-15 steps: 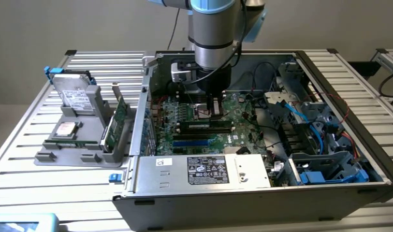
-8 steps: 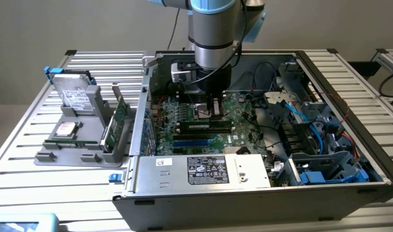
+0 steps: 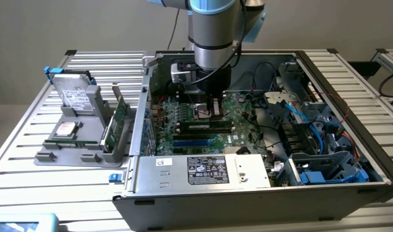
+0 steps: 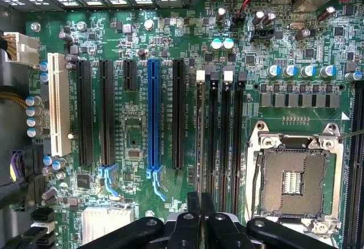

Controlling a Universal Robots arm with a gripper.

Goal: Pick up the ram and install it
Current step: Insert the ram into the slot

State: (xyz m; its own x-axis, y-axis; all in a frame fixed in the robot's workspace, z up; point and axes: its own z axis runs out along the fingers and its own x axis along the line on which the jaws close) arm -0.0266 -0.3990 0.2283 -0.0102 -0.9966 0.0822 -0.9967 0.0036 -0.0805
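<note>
gripper point(image 3: 212, 112): fingers nearly together, apparently pinching the ram point(image 4: 200, 141) by its top edge, leaving its contacts free.
ram: upright along its memory slot point(image 4: 200, 77) for seating, at 6 o'clock of the gripper in the exterior view.

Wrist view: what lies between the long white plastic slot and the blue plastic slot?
Two long black slots and one short black slot, in the wrist view.

Robotics laboratory bench. A slotted aluminium-profile table point(image 3: 28, 159) carries an opened desktop computer case point(image 3: 248, 203) with its motherboard point(image 4: 142, 44) exposed. At nine o'clock of the case stands a grey fixture point(image 3: 80, 154) racking spare drives and cards. An industrial robot arm point(image 3: 212, 29) descends at twelve o'clock, before a plain wall point(image 3: 86, 24).
</note>
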